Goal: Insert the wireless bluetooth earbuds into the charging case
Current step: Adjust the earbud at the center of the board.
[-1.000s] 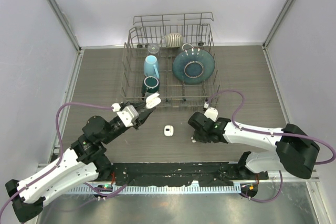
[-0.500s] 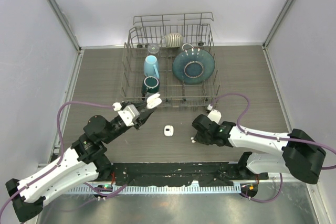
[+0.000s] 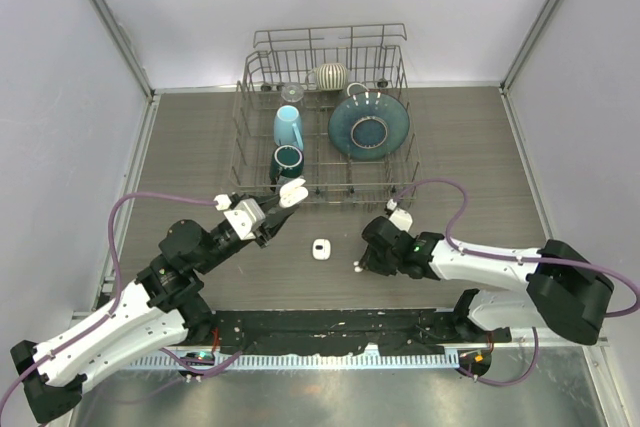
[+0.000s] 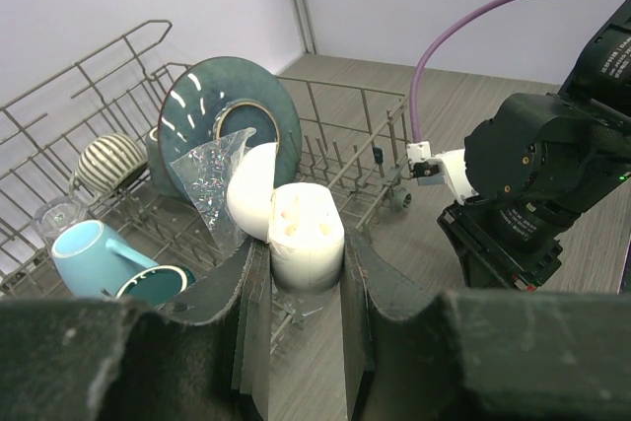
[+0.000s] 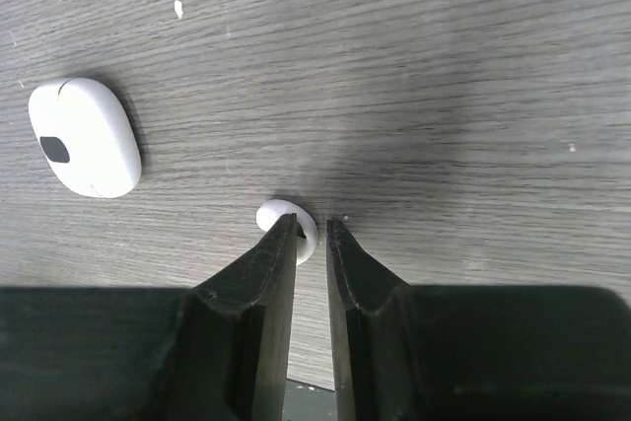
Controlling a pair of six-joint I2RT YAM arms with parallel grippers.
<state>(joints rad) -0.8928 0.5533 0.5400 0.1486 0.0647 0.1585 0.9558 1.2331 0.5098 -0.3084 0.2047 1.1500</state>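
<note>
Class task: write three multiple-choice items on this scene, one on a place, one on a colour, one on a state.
1. Where is the shut case? A on the floor; B on the table; C on a shelf.
2. What colour is the plate? A teal; B red; C yellow.
3. The held case in the left gripper is: A open; B shut; C upside down.
B, it lies on bare wood; A, teal glaze; A, its lid is swung back, sockets showing.
</note>
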